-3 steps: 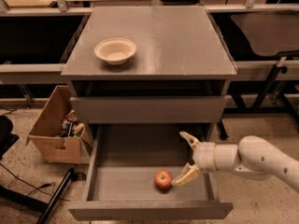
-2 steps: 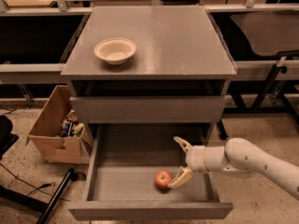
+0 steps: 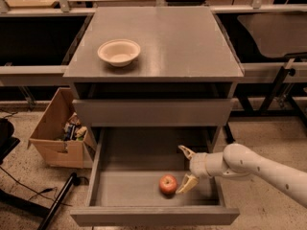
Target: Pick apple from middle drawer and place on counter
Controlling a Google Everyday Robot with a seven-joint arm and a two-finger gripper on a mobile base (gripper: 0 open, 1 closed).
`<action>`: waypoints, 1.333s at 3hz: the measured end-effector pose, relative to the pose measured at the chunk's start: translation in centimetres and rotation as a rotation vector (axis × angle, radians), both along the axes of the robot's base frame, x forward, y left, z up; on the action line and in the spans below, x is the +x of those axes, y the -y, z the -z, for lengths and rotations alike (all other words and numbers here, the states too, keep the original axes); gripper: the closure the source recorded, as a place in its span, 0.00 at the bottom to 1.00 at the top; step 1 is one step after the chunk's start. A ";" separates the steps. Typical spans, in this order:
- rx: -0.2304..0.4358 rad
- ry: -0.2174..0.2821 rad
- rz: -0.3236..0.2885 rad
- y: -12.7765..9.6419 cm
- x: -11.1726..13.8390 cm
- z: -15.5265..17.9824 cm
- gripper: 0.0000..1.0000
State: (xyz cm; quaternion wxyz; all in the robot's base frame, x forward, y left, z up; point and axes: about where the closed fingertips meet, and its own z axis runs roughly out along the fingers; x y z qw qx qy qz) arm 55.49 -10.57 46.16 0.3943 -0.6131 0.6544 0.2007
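Observation:
The red apple (image 3: pixel 168 184) lies on the grey floor of the pulled-out middle drawer (image 3: pixel 120 191), right of its middle, near the front. My gripper (image 3: pixel 184 167) reaches in from the right on a white arm, inside the drawer. It is open, with one yellowish finger (image 3: pixel 187 183) just right of the apple and the other finger (image 3: pixel 186 151) farther back. The apple is not between the fingers. The grey counter (image 3: pixel 177 42) tops the cabinet.
A cream bowl (image 3: pixel 119 52) stands on the counter's left part. A shallower drawer front (image 3: pixel 153 111) hangs above the open drawer. A cardboard box (image 3: pixel 60 131) with clutter sits on the floor at left. Wooden benches run behind.
My gripper has moved left inside the drawer toward the apple. The apple has not moved.

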 end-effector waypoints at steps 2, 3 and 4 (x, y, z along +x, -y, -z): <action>-0.124 -0.028 -0.079 -2.3 -1.7 5.6 0.00; -0.136 -0.056 -0.105 -4.0 -3.1 6.8 0.00; -0.118 -0.088 -0.108 -5.7 -3.7 7.4 0.18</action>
